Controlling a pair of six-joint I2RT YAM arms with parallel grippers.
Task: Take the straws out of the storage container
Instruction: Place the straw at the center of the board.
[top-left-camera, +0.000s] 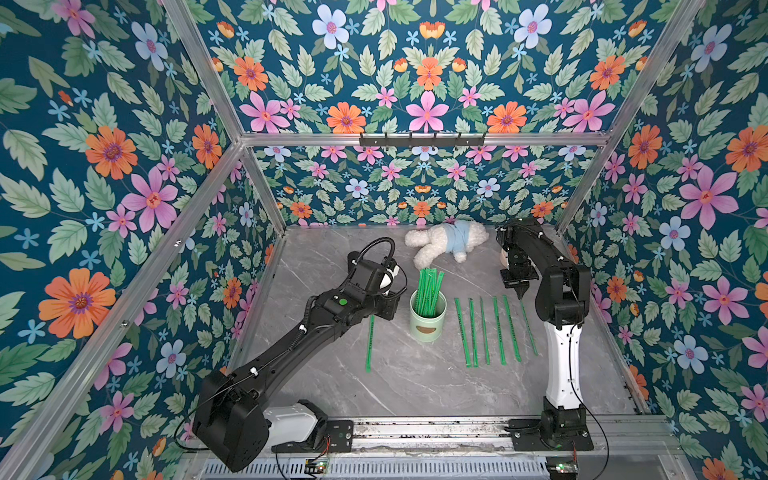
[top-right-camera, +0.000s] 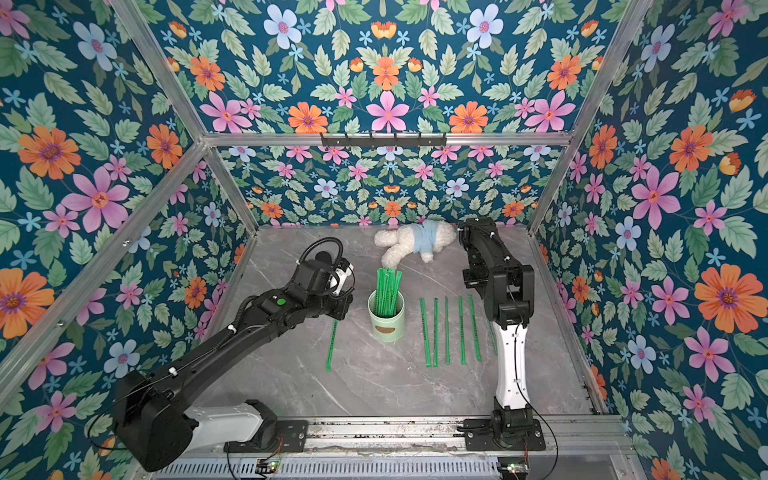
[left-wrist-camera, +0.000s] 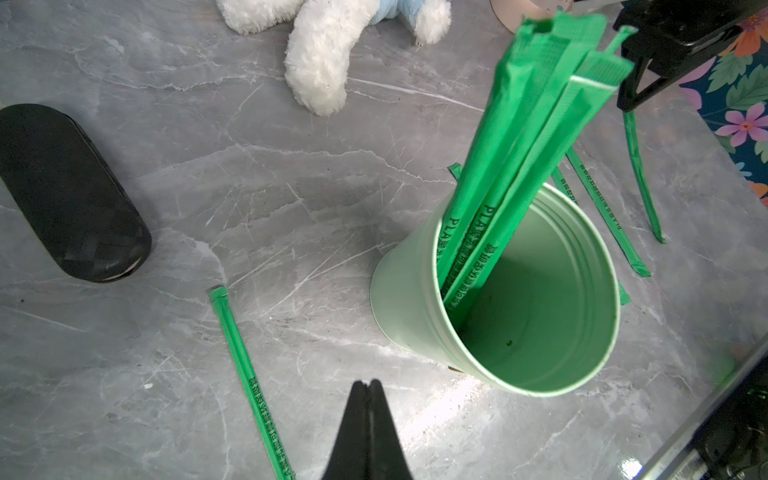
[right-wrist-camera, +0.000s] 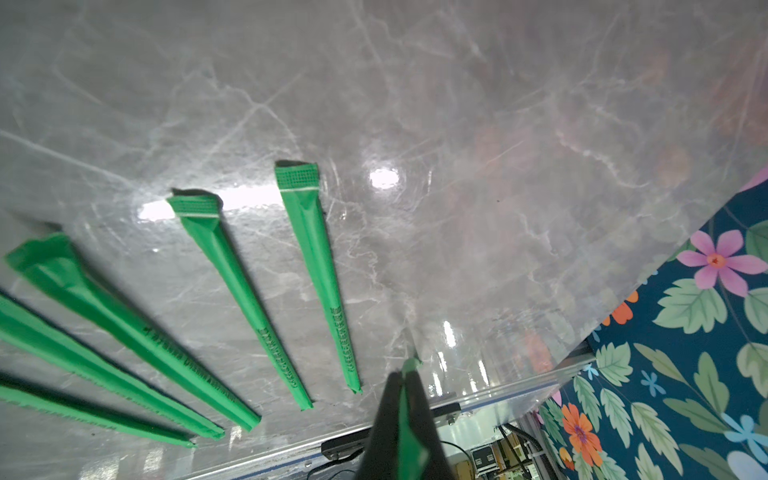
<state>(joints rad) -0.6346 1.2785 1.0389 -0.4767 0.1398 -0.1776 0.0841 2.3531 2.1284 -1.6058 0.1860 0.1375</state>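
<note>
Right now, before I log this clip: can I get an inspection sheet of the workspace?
Surface: grey marble table, glossy, no spills seen.
Job's things: cup upright, with a bundle of straws standing in it; five lie in a row on the right arm's side, and one on the left arm's side.
Clutter: plush toy at the back; black case in the left wrist view.
Grippers: left gripper shut, empty; right gripper shut on a straw.
Cables: looped cable on the left wrist; thin cable down the right arm.
Surroundings: floral walls, aluminium frame, hook rail.
</note>
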